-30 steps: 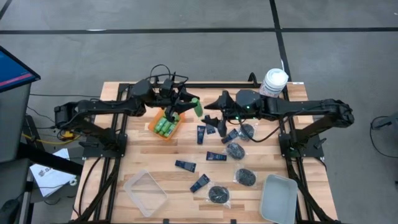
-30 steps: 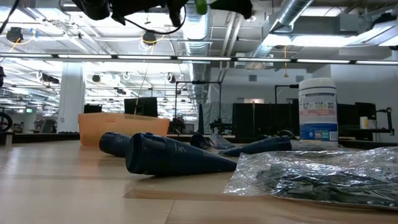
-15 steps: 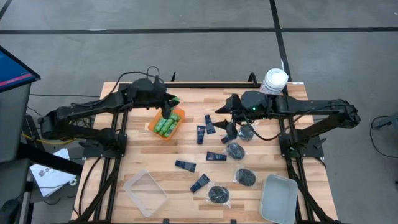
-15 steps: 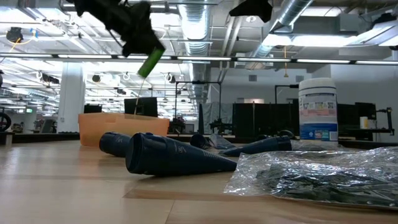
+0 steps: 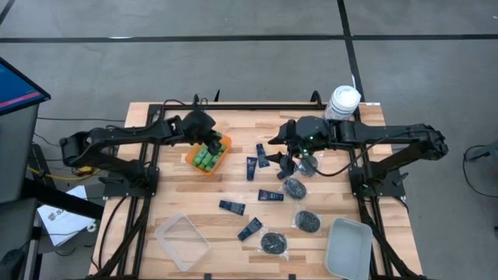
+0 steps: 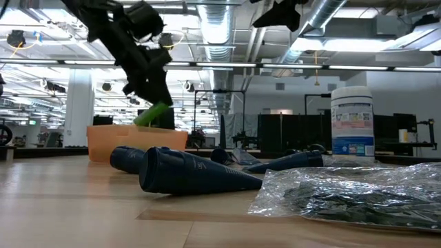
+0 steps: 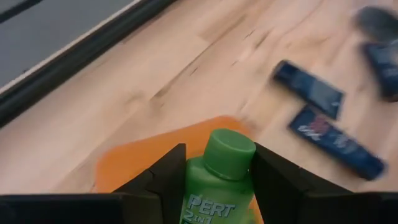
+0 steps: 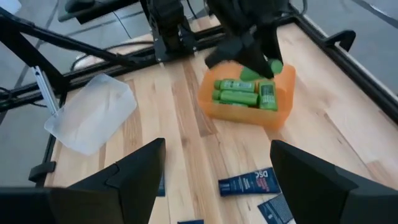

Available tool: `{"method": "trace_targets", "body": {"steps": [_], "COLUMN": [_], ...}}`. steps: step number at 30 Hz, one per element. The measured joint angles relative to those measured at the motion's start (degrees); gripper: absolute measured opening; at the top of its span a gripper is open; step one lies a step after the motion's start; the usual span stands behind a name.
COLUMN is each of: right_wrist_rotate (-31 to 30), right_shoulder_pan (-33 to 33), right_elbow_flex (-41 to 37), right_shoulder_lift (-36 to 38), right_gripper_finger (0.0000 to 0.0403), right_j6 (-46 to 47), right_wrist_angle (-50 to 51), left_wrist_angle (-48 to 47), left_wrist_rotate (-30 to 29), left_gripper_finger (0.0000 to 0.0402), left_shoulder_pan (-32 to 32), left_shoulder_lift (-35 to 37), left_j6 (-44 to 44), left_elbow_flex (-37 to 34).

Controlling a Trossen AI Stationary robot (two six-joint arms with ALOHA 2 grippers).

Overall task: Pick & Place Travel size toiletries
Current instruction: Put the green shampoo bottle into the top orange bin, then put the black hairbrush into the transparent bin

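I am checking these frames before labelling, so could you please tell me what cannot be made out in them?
- Left gripper, left wrist view: the green bottle is cut off by the picture's edge.
- Orange bin, low view: its contents are hidden by its wall.
- Black pieces in clear packets, low view: crinkled plastic blurs their shape.
- Right gripper, high view: too small and dark to show its fingers.

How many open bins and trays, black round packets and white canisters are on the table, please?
Black round pieces in clear packets: 4
Open containers (orange plastic bin, clear plastic tray, grey tray): 3
Large white canister with a blue label: 1
Total: 8
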State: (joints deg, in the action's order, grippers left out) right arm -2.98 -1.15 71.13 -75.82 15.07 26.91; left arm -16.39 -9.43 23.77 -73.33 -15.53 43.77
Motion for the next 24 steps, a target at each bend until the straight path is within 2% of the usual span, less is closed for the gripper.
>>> {"method": "trace_targets", "body": {"steps": [8, 13, 16, 24], "right_wrist_rotate": [0.04, 0.15, 0.15, 0.15], "right_shoulder_pan": [0.07, 0.07, 0.07, 0.04], "right_elbow_flex": [0.02, 0.02, 0.02, 0.02], "right_shoulder_lift": [0.05, 0.03, 0.04, 0.05], "right_gripper_finger": [0.0282, 0.0282, 0.0282, 0.0282], "right_j6": [0.00, 0.00, -0.01, 0.02], "right_wrist_angle": [0.24, 0.38, 0.55, 0.92], "left_wrist_angle": [-0.27, -0.61, -0.56, -0.82], "left_wrist_rotate": [-1.71, -2.74, -4.28, -3.36], "left_gripper_finger": [0.0150, 0.0164, 0.0189, 0.0287], "left_shoulder_pan": [0.00, 0.00, 0.00, 0.00], "left_shoulder_lift": [-6.18, -6.96, -6.92, -6.08], "left_j6": [-1.71, -3.24, -3.35, -2.88], "left_elbow_flex": [0.00, 0.00, 0.00, 0.00]}}
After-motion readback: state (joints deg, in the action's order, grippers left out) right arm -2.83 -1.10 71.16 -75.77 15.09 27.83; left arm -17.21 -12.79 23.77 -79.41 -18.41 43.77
